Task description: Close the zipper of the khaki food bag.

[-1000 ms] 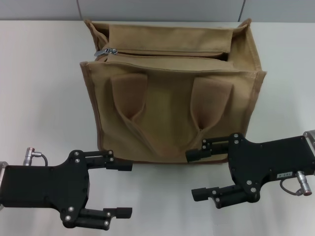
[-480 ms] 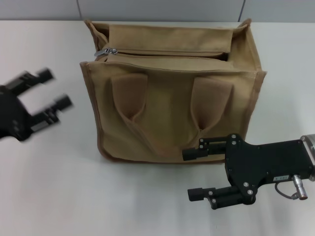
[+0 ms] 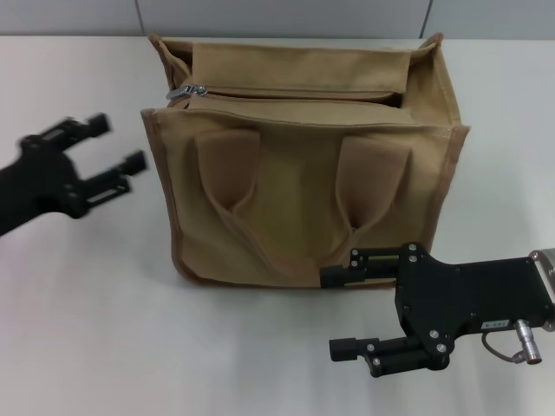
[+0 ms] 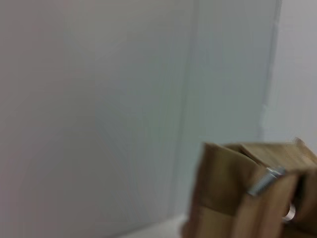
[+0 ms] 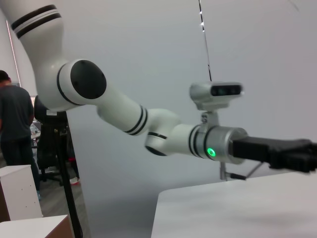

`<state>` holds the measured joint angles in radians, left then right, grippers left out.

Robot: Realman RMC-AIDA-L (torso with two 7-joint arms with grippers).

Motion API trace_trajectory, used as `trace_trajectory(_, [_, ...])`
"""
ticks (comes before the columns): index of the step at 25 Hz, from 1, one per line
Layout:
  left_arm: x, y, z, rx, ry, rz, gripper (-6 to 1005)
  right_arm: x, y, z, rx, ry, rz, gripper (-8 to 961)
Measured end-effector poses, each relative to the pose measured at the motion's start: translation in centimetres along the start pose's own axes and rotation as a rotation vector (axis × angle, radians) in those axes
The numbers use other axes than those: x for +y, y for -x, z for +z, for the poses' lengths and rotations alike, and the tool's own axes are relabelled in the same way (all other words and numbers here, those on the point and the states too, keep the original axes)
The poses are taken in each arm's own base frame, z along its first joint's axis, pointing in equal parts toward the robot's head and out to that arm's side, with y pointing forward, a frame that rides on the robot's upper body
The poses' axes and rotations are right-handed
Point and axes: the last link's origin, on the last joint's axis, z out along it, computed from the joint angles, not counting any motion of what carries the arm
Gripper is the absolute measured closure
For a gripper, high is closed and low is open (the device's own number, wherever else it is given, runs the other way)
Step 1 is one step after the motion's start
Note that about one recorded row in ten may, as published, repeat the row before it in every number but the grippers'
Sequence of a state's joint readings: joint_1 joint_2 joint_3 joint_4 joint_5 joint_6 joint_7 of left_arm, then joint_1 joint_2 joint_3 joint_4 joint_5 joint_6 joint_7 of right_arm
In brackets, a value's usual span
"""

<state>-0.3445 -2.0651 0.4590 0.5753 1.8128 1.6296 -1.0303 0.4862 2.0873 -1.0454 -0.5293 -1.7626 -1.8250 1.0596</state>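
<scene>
The table (image 3: pixel 87 329) is white. The bag (image 3: pixel 303 182) stands on it, between the two grippers. The right gripper (image 3: pixel 342 314) is near the bag's bottom edge, fingers wide and empty. The left gripper (image 3: pixel 117 147) is just beside the bag's side, fingers wide and empty. The zipper (image 3: pixel 286 93) runs along the bag's top, still open. Its slider (image 3: pixel 186 90) sits at the end near the left gripper.

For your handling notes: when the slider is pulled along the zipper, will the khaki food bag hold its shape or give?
The khaki food bag stands boxy, so probably semi-stiff. Its top flap sags, so likely yields. Unbraced, it may slide on the table.
</scene>
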Motion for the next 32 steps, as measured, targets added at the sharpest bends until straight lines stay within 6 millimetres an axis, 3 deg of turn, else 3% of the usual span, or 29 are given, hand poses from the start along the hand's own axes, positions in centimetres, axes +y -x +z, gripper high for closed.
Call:
trace_trajectory(1, [0.2, 0.0, 1.3, -0.030, 0.040, 0.017, 248, 0.1, -0.1, 0.0, -0.003, 0.001, 0.009, 230])
trace_trajectory(8, [0.0, -0.5, 3.1, -0.040, 0.065, 0.043, 250, 0.3, -0.3, 0.2, -0.021, 0.000, 0.027, 230])
trace_trajectory(11, [-0.7, -1.5, 4.8, 0.016, 0.040, 0.029, 251, 0.3, -0.3, 0.3, -0.035, 0.000, 0.037, 230])
trace_trajectory(22, [-0.9, -2.2, 4.7, 0.110, -0.001, -0.010, 255, 0.1, -0.2, 0.4, -0.044, -0.013, 0.035, 230])
trace_trajectory(32, [0.0, -1.1, 4.2, 0.121, -0.004, 0.028, 289, -0.3, 0.2, 0.5, -0.051, -0.018, 0.021, 230])
